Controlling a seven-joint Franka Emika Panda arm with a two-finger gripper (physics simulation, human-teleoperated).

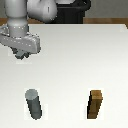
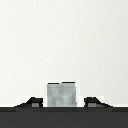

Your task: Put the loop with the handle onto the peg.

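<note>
The peg [image 1: 34, 103] is an upright grey cylinder near the front, on the exterior view's left. My gripper [image 1: 22, 55] hangs low over the table at the far left, well behind the peg. In the wrist view a grey metallic piece of the loop with the handle [image 2: 61, 94] sits between my fingers [image 2: 33, 102], with a small gap showing on each side. The ring part is hidden under the gripper [image 2: 62, 102], and the loop is hidden by the hand in the exterior view. The jaws stand open around the piece.
A brown wooden block [image 1: 96, 104] stands upright near the front on the exterior view's right, level with the peg. The white table [image 1: 75, 55] stretches between the gripper and both posts. The robot's base is at the back.
</note>
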